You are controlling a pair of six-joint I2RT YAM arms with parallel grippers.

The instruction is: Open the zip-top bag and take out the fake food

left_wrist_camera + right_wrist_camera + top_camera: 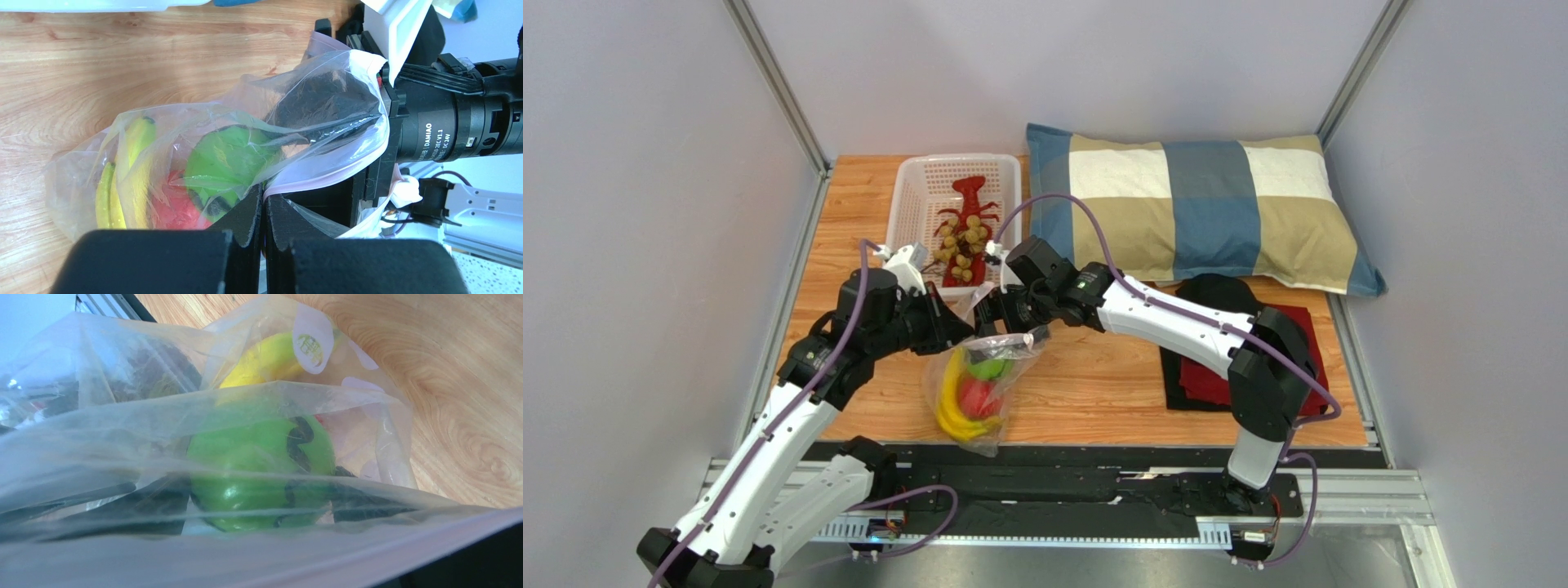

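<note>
The zip-top bag (979,392) hangs low over the wooden table, mouth up. My left gripper (264,197) is shut on its pinkish zip strip (319,179); from above, this gripper (955,328) is at the bag's left top corner. My right gripper (1005,336) reaches into the open mouth. Through the plastic its dark fingers (129,505) sit against both sides of the green striped ball (258,459), gripping it. The yellow banana bunch (132,174) and a red round fruit (175,209) lie deeper in the bag. Bag film blurs the right gripper (261,502).
A white mesh basket (918,196) behind the grippers holds a red lobster toy (973,196) and a brownish grape cluster (965,239). A checked pillow (1198,202) lies at the back right. A dark red cloth (1210,374) lies under the right arm.
</note>
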